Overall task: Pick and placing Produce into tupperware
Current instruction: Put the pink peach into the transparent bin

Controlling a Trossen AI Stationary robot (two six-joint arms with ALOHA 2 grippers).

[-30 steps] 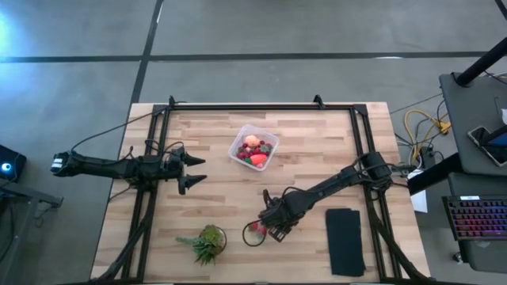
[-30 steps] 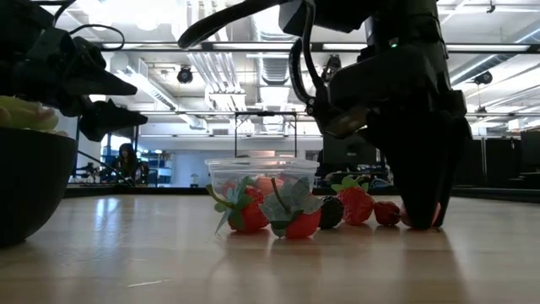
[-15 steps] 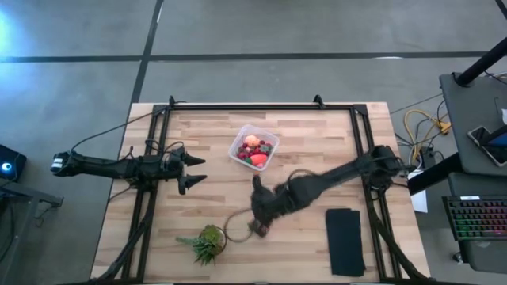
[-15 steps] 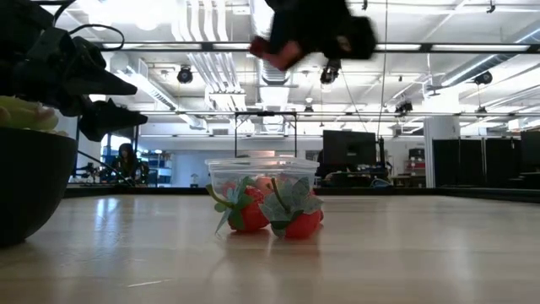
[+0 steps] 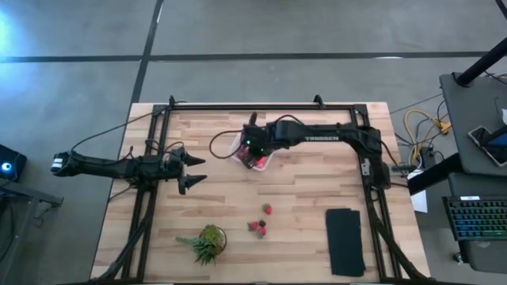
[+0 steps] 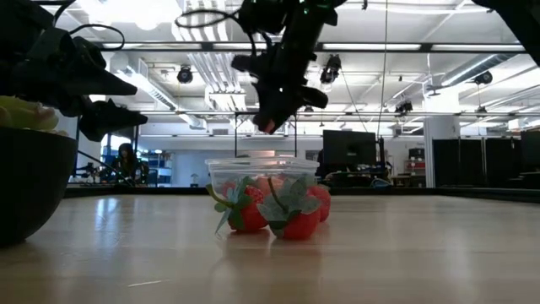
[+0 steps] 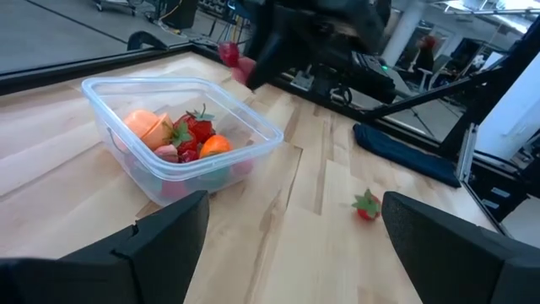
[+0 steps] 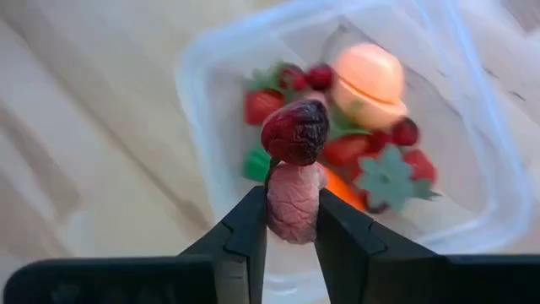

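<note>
The clear tupperware (image 7: 181,135) sits on the far middle of the table and holds the round pink-orange fruit (image 8: 369,74), an orange piece and several red strawberries. My right gripper (image 8: 293,198) hovers over the tub (image 5: 260,164), shut on a small pink and dark red berry (image 8: 295,131). It also shows in the low view (image 6: 268,118). Three loose strawberries (image 5: 258,226) rest on the wood nearer the front edge (image 6: 291,218). My left gripper (image 5: 194,170) waits open, left of the tub. My right gripper pinches the berry's pink lower part (image 8: 293,215) between its two fingers. The dark red end (image 8: 295,131) sticks out past the fingertips. The fingers point down from above, and the berry is lifted clear over the tub's middle.
A spiky plant in a dark pot (image 5: 207,241) stands near the front left edge. A flat black pad (image 5: 344,241) lies at the front right. A black frame (image 5: 261,107) runs around the table's edges. Bare wood lies between the tub and the loose strawberries.
My right gripper has risen from the loose strawberries near the front edge, carrying the berry. It has swung toward the far edge and now stands above the tub. The remaining strawberries have stayed on the wood.
</note>
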